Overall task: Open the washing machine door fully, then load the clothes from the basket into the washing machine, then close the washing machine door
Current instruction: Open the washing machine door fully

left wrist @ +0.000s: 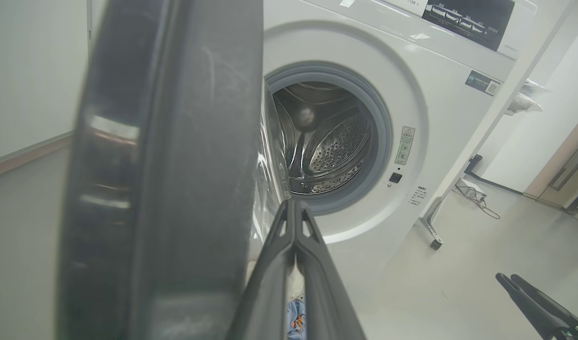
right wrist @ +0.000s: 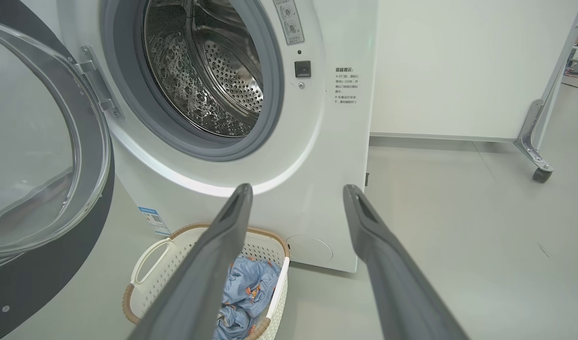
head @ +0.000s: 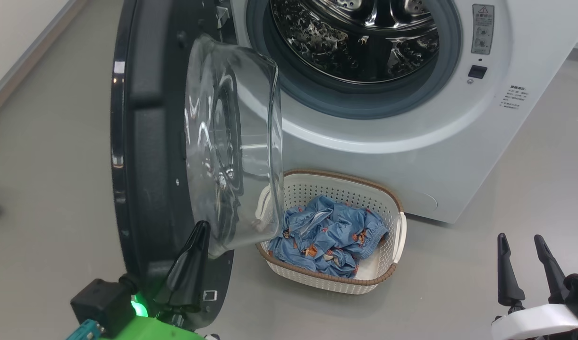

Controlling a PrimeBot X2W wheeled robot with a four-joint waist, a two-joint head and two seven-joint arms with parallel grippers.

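The washing machine door (head: 147, 141) stands open, swung out on its metal hinge (right wrist: 97, 85) at the left side of the round opening. It is seen almost edge-on in the head view, with the glossy black rim to the left and the clear glass bowl (head: 232, 141) bulging toward the machine. In the left wrist view the dark rim (left wrist: 175, 165) stands close at the left.

The left gripper (head: 199, 236) rises in front of the door's lower part. Its two dark fingers are pressed together with nothing between them, and the tip lies over the lower edge of the glass. In its own wrist view the tip (left wrist: 293, 212) sits just beside the door's inner face – whether it touches, I cannot tell.

The washing machine (head: 412, 141) shows its grey rubber gasket (head: 355, 101) and perforated steel drum (head: 360, 38) through the uncovered opening. A blue sticker (right wrist: 153, 219) marks its lower front corner on the hinge side.

The basket (head: 336, 189) sits on the grey floor (head: 459, 283) at the foot of the machine's front, just before that corner, and the glass bowl partly overlaps it in the head view. The clothes (head: 327, 231) – light blue with small orange-brown figures – lie crumpled inside it.

The right gripper (head: 520, 241) is well apart from the basket, over the floor at the lower right of the head view. Its fingers are spread wide and hold nothing. In its wrist view they frame the machine's lower front (right wrist: 297, 191).
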